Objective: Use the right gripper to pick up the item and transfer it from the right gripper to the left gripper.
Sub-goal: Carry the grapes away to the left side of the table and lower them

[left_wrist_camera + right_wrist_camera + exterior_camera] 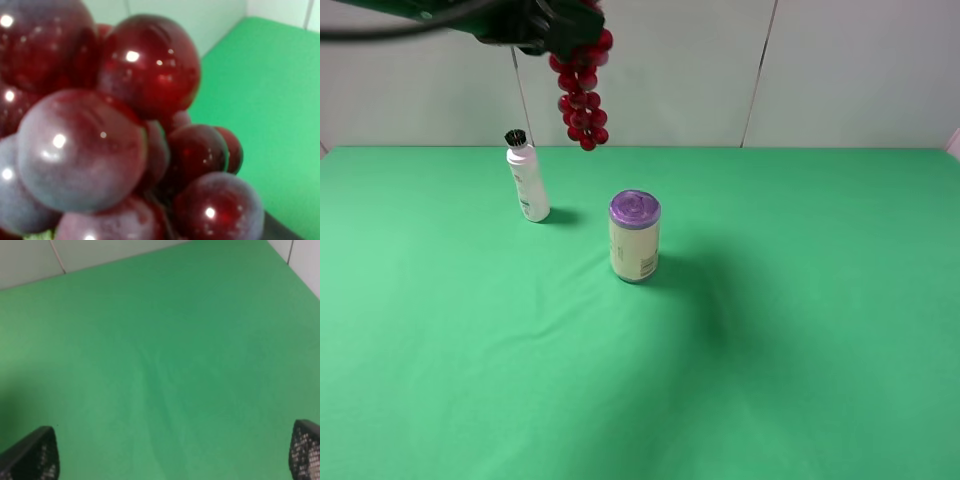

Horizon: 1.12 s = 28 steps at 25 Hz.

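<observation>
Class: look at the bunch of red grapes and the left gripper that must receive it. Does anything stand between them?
Nothing visible does. The grapes already hang from the left gripper, high above the table; the white bottle and purple-lidded can stand below.

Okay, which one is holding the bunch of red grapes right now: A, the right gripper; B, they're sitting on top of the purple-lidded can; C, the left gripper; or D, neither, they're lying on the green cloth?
C: the grapes hang from the left gripper above the cloth, while the right gripper is open and empty.
</observation>
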### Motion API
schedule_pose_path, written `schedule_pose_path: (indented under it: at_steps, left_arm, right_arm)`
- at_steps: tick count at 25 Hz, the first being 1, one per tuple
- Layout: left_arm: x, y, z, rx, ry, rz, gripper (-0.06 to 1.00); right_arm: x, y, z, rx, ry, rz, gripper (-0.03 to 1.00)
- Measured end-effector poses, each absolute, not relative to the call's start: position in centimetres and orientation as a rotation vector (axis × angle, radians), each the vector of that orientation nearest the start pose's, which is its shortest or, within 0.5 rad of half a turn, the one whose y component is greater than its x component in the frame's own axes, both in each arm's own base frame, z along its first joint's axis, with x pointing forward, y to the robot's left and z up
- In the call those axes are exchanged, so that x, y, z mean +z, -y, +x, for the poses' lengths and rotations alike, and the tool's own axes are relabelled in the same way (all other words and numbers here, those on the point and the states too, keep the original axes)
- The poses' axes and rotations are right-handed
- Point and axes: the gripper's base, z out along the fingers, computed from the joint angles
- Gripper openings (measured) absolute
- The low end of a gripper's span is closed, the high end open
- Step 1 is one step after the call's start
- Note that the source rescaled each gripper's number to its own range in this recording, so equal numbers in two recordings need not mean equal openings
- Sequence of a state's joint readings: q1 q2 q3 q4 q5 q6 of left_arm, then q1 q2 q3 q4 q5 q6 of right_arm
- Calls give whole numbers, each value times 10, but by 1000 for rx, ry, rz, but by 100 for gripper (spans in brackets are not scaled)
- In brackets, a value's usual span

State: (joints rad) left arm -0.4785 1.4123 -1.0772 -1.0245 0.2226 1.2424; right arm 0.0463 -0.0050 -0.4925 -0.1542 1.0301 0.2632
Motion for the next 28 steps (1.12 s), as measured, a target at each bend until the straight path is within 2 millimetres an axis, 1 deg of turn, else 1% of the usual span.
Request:
schedule_pose_path:
  at_steps: [2, 5, 6, 8, 15, 23, 28]
  left_arm:
    - [341, 157, 279, -368, -1800, 721, 0]
    - [342, 147, 276, -379, -1845, 651, 0]
    - [339, 144, 276, -381, -1867, 636, 0]
    - [333, 142, 275, -380, -1908, 624, 0]
    - [299, 137, 266, -375, -2048, 616, 0]
    - [276, 136, 255, -427, -2175, 638, 0]
    - [256, 132, 246, -442, -2260, 615, 0]
  right_arm:
    - [278, 12, -4, 14, -1995, 221, 100]
    - [278, 12, -4, 14, -1995, 221, 100]
    - [278, 12, -4, 14, -1995, 221, 100]
    - [278, 12, -4, 14, -1995, 221, 100]
    - [278, 12, -4, 14, -1995, 221, 100]
    - [278, 12, -4, 14, -1995, 221, 100]
    - [278, 12, -4, 14, -1995, 221, 100]
